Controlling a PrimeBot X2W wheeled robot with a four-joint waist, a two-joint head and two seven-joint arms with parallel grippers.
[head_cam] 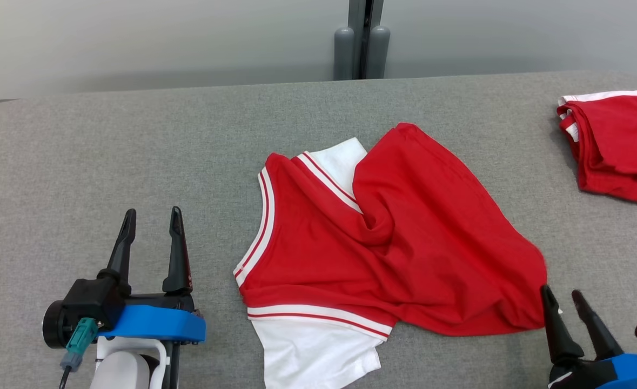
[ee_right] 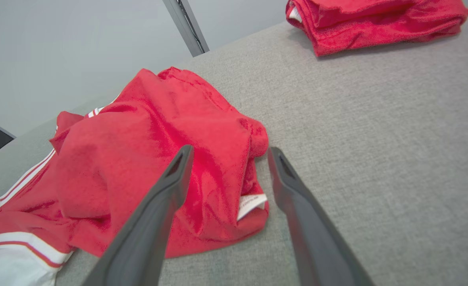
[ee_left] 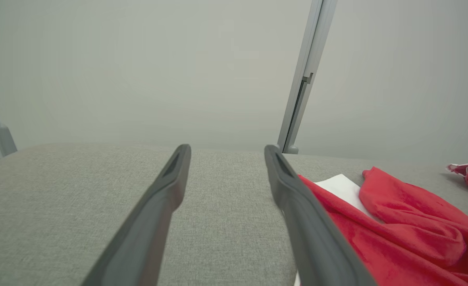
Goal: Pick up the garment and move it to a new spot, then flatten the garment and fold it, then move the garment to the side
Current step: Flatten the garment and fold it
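Note:
A red garment (head_cam: pixel 404 243) with white sleeves and red-striped white trim lies crumpled and partly doubled over in the middle of the grey table (head_cam: pixel 107 162). My right gripper (head_cam: pixel 561 294) is open at the garment's near right corner, its fingers straddling that rumpled hem with nothing gripped. In the right wrist view the garment (ee_right: pixel 158 159) bunches up between and beyond the right gripper (ee_right: pixel 230 153), a white label showing at the hem. My left gripper (head_cam: pixel 152 216) stands open over bare table to the left of the garment (ee_left: pixel 408 234); the left gripper (ee_left: pixel 228 151) holds nothing.
A second red garment (head_cam: pixel 618 143), folded with white trim, sits at the table's far right edge; it is the folded garment (ee_right: pixel 372 20) at the top of the right wrist view. A grey post (head_cam: pixel 362 40) stands behind the table against a pale wall.

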